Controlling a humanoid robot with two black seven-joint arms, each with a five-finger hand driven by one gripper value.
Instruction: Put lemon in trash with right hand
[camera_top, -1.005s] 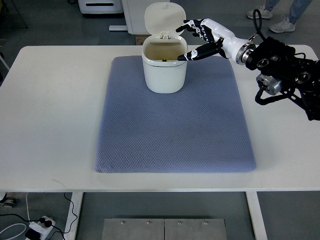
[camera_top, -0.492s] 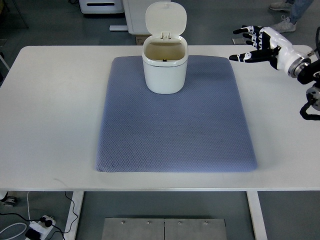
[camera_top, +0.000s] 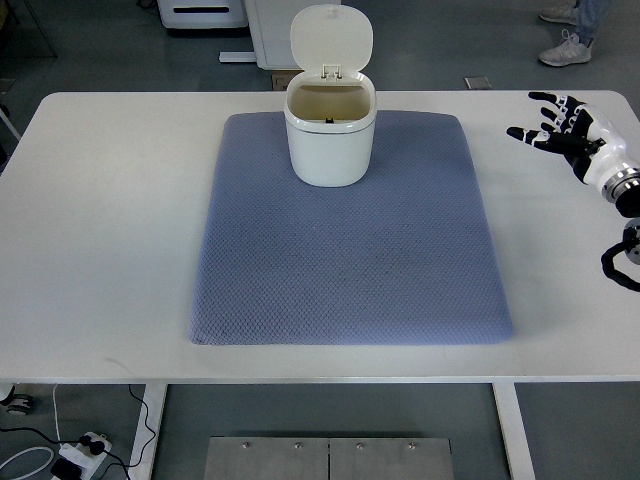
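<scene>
1. The right hand (camera_top: 568, 130) has drawn back from the trash can (camera_top: 330, 135) to the table's (camera_top: 100, 220) right edge, well apart from the can; a second ago its fingers reached over the can's rim.
2. Hand state: fingers (camera_top: 527, 135) spread wide, holding nothing.
3. The lemon is not visible anywhere on the table or the blue mat (camera_top: 350, 250). Judged from the empty hand and its retreat, the lemon probably lies inside the can, though the can's dim interior does not show it clearly.
4. The can stands upright at the far edge of the mat with its lid (camera_top: 331, 35) hinged up and open.
5. Compared with half a second ago, the hand sits farther right and nearer the camera, and less of the forearm shows; can, lid and mat are unchanged.
6. The left arm is out of view. A person's shoes (camera_top: 565, 50) show on the floor beyond the table.
7. Judgement: the drop appears done, and only the arm's withdrawal remains.
</scene>
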